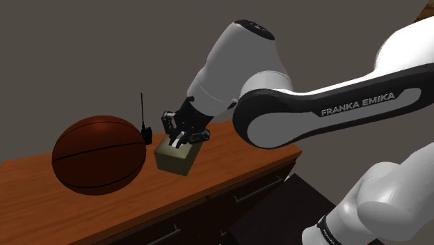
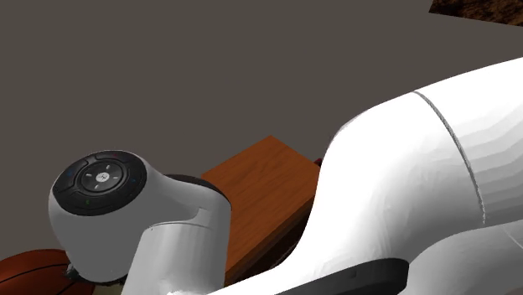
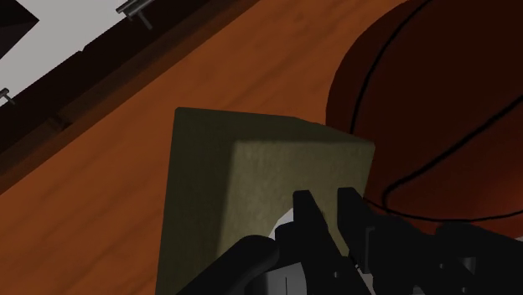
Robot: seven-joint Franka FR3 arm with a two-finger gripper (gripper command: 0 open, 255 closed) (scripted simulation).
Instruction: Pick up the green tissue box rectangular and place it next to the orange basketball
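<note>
An olive-green tissue box (image 1: 177, 159) is just to the shoulder view's right of the large orange-brown basketball (image 1: 99, 154), with a small gap between them. My black gripper (image 1: 181, 139) comes down onto the box's top, fingers drawn close around a white tissue piece there. In the wrist view the fingers (image 3: 303, 208) stand narrowly apart over the box (image 3: 251, 168), with the gripper (image 3: 325, 205) near the box edge that faces the basketball (image 3: 436, 109). Whether the box's base touches the wood is unclear.
A black handheld radio (image 1: 147, 132) with a tall antenna stands behind the ball and box. The wooden dresser top (image 1: 42, 202) has drawers with metal handles (image 1: 257, 189) along its front. The arm's white links take up most of the second exterior view, where the top's far corner (image 2: 260, 180) shows.
</note>
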